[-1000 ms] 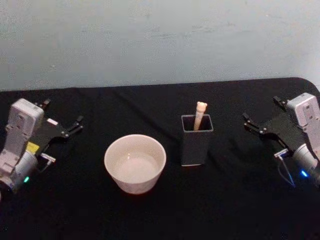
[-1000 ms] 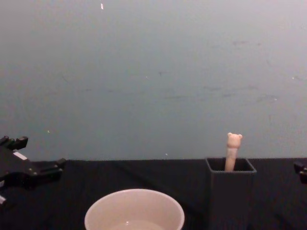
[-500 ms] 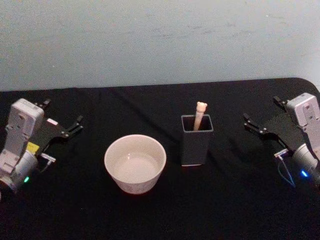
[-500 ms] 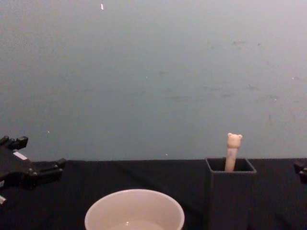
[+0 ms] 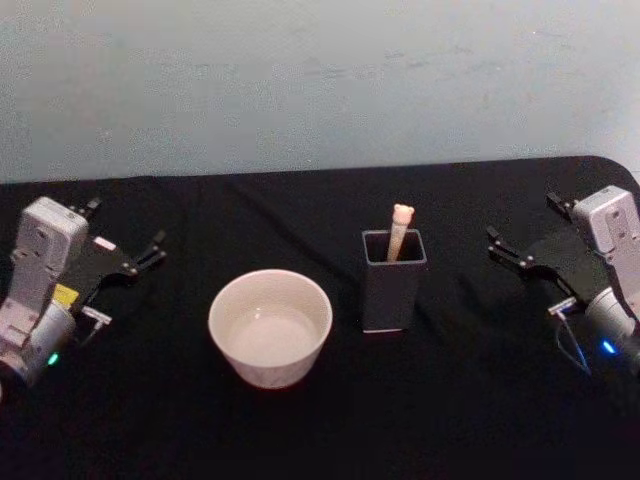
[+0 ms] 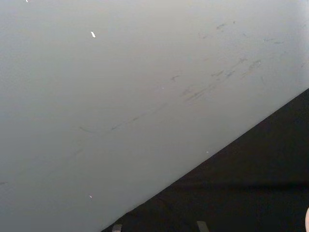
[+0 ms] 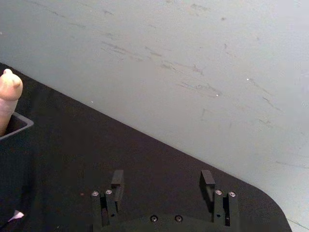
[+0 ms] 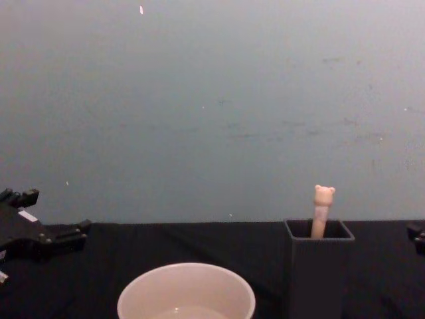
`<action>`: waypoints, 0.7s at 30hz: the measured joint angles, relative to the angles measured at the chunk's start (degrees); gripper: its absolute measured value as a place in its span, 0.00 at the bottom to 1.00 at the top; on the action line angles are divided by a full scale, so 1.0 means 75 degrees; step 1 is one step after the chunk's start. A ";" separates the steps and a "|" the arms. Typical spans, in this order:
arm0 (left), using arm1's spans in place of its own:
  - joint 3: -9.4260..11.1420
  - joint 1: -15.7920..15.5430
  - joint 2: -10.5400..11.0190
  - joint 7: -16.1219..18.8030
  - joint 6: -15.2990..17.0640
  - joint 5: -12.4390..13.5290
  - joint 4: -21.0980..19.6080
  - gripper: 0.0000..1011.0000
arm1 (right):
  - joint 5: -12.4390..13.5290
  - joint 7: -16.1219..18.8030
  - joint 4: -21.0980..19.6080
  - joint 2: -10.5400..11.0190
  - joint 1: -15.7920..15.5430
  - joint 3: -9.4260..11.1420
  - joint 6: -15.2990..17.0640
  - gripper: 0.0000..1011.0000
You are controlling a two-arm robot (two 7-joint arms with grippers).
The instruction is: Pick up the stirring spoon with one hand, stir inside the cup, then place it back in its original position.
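Two grippers: left gripper (image 5: 125,223) sits low at the left of the table (image 5: 450,400), right gripper (image 5: 522,217) low at the right; both have jaws spread wide and hold nothing.
Spoon: the spoon (image 5: 400,228) stands slightly tilted in the holder (image 5: 392,295), with only the bear-head end of its handle above the mouth and its bowl hidden inside.
Holder: upright, right of centre, just beside the cup (image 5: 270,365) but apart from it.
Cup: left of the holder, a little nearer, mouth up.
Risk at the grasp: little handle stands clear, so a jaw coming in low may strike the rim and tip the tall, narrow holder.
Risk at the lift: a slanted pull may catch the hidden bowl on the rim and drag the holder along.
Risk at the stir: pressing on the wall may slide the cup into the holder.
Risk at the return: the mouth is narrow, so a misaligned spoon may hit the rim and fall.
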 joint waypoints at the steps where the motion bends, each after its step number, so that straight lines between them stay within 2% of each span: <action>1: 0.0000 0.0000 0.0000 0.0000 0.0000 0.0000 0.0000 0.99 | 0.0000 0.0000 0.0000 0.0000 0.0000 0.0000 0.0000 0.99; 15: 0.0000 0.0000 0.0000 0.0000 0.0000 0.0000 0.0000 0.99 | 0.0000 0.0000 0.0000 0.0000 0.0000 0.0000 0.0000 0.99; 21: 0.0000 0.0000 0.0000 -0.0001 0.0000 0.0000 0.0000 0.99 | 0.0121 0.0215 -0.0088 -0.0048 -0.0093 0.0181 0.0022 0.99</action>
